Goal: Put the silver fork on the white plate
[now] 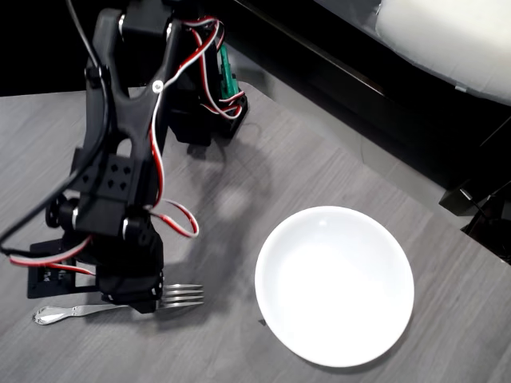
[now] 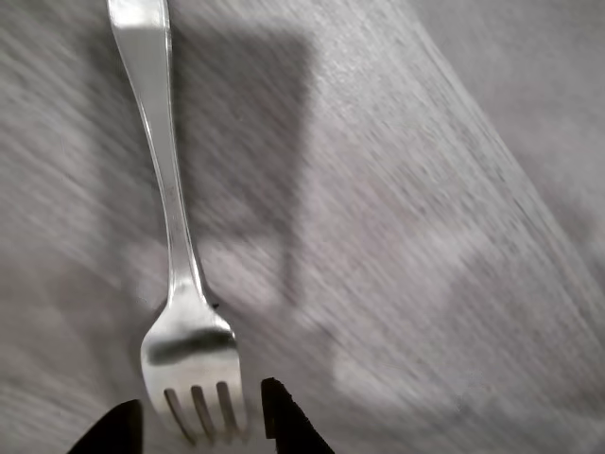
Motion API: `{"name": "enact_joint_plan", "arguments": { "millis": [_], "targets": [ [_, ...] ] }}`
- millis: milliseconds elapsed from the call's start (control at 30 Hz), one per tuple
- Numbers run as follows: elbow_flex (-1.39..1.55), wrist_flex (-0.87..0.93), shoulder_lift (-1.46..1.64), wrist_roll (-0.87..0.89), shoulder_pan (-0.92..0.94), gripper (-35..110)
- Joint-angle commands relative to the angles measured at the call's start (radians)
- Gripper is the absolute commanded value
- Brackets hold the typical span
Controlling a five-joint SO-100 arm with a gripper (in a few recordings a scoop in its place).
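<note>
**At the fork's head, hand open and straddling the tines**

On the grey worktop (image 1: 335, 152), low at the left of the overhead view, the silver fork (image 1: 180, 295) lies flat with its long axis running left to right: the ornate handle tip points left, the tines point right toward the white plate (image 1: 334, 285). The plate sits well apart from the fork, to its right, and nothing lies on it. The fork is not yet lifted.

The hand (image 2: 198, 416) hangs directly over the junction of neck and head, so the fork lies straight below it, not off to a side. In the wrist view the two dark fingertips (image 2: 284, 416) stand apart, one on either side of the tines, with the handle running away up the picture. The hand is open, and I judge neither finger is pressing the metal, though blur makes contact hard to rule out.

The coming move turns on this straddle: the fingers bracket the fork across its width, at right angles to its long axis, so closing should pinch the head. The grip would fall far from the middle, so the long handle may sag or swing on the lift.

The overhead view gives the route to the plate, and hides the fingers beneath the arm's black body (image 1: 132, 263). The wrist view supplies the finger gap and the tines between them.
</note>
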Motion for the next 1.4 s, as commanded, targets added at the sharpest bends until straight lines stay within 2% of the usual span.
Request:
{"name": "enact_joint_plan", "arguments": {
  "millis": [0,333,1367],
  "targets": [
    [-0.043,0.003,-0.002,-0.012,0.011,17],
    [-0.043,-0.003,-0.018,-0.054,0.009,21],
    [-0.071,-0.074,-0.104,-0.061,-0.028,14]
  ]
}}
